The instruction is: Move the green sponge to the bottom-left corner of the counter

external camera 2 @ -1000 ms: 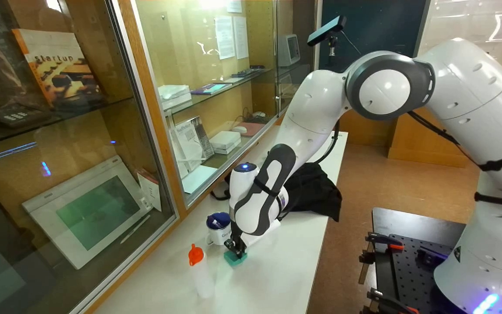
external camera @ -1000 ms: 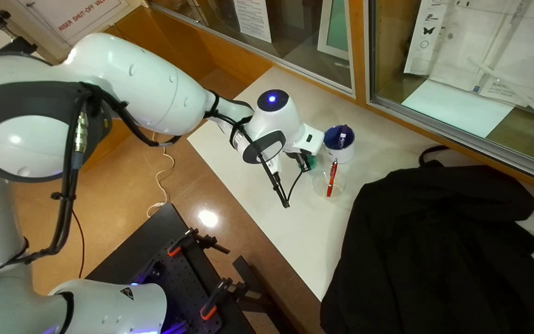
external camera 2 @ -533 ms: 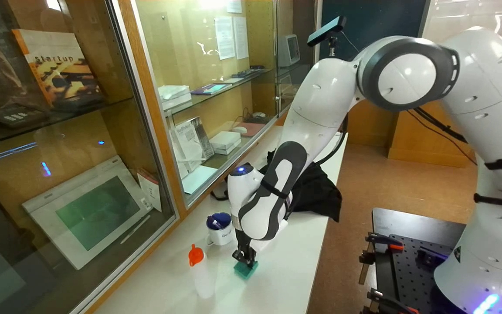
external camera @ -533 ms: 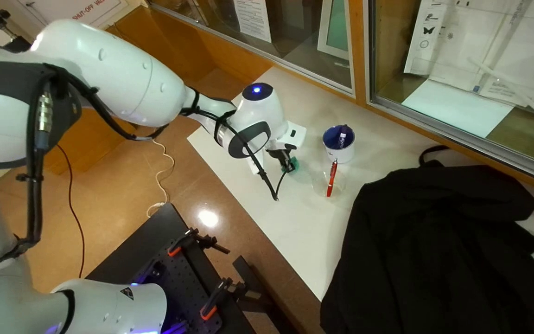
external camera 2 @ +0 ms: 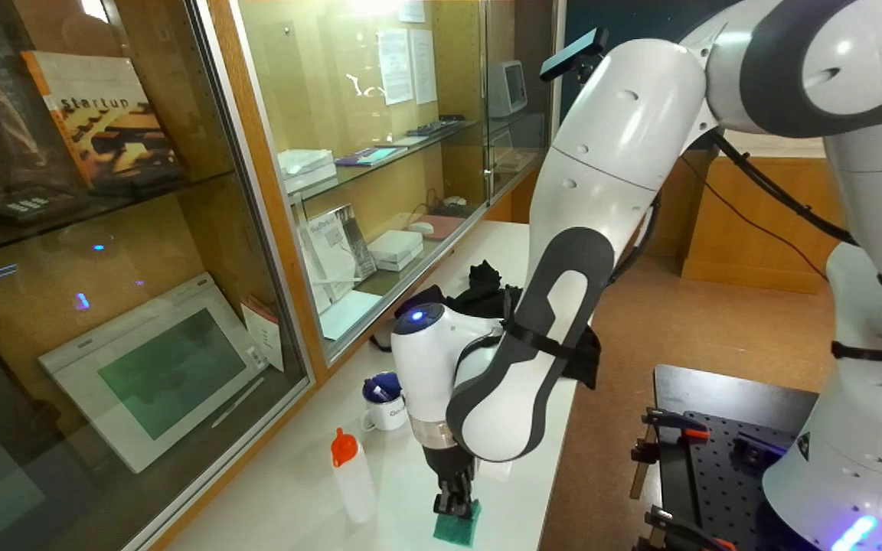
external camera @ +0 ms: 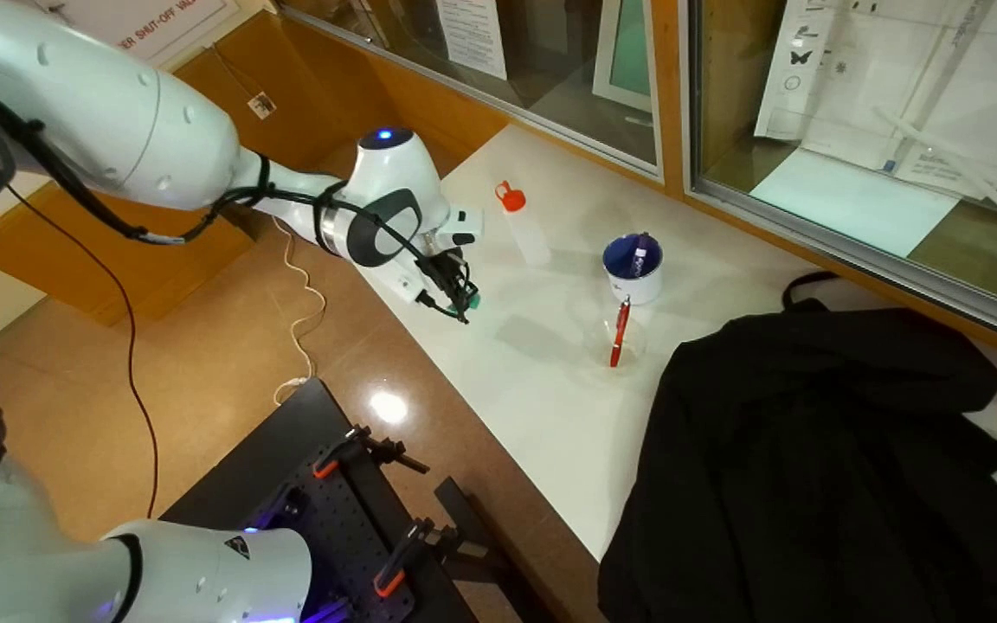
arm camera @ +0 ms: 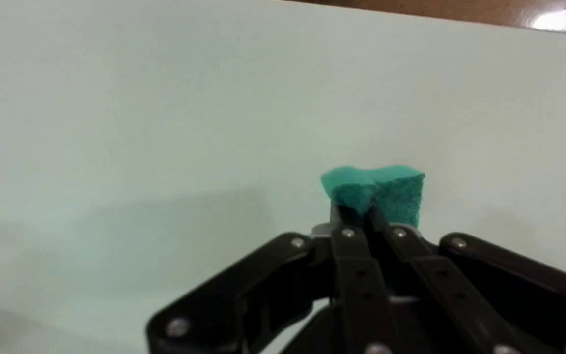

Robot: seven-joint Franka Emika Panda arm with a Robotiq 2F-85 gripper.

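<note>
The green sponge is pinched and folded between the fingertips of my gripper in the wrist view. The sponge also shows below my gripper in an exterior view as a flat teal block. In another exterior view only a sliver of the sponge shows beside my gripper. The cream-white counter lies below. A shadow lies apart from the sponge, which looks held above the counter. My gripper is over the counter's end near its long front edge.
A white bottle with a red cap stands near my gripper. A white mug with a blue inside and a red pen in a clear container are farther along. A black garment covers part of the counter. A glass cabinet runs behind.
My gripper has moved away from the mug toward the counter's end, carrying the sponge. The bottle, hidden earlier in an exterior view, now shows there. The gripper stays shut on the sponge.
</note>
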